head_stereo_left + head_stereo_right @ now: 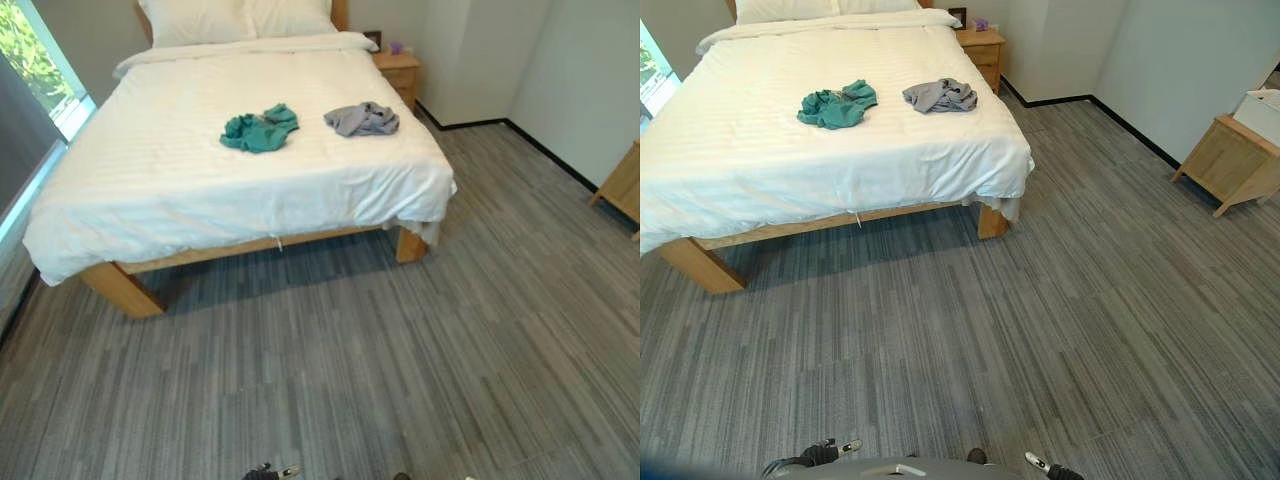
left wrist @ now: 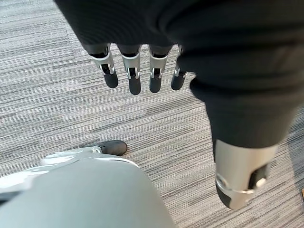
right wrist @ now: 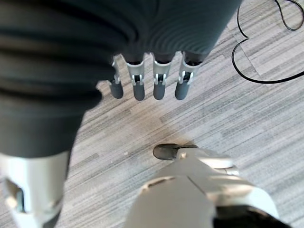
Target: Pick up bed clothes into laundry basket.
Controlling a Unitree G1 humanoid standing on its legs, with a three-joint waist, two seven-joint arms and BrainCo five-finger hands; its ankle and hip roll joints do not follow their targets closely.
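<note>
Left eye view: a wooden-framed bed (image 1: 125,288) with a white duvet (image 1: 180,180) stands on grey striped carpet (image 1: 350,360). Two crumpled garments lie on the duvet near the foot of the bed, apart from each other: a teal garment (image 1: 260,129) toward the middle and a grey garment (image 1: 362,119) toward the bed's right side. White pillows (image 1: 235,18) sit at the head of the bed; a wooden nightstand (image 1: 398,72) stands just beside the bed's right head corner.

Right eye view: same bed and garments. A second wooden cabinet (image 1: 1230,160) stands against the wall, well apart from the bed on its right side.

Left wrist view: the left hand (image 2: 137,71) hangs over bare carpet, well clear of the bed, fingers straight and relaxed, thumb apart, nothing in its grasp.

Right wrist view: the right hand (image 3: 152,80) likewise hangs over carpet, fingers extended and loose, holding nothing.
</note>
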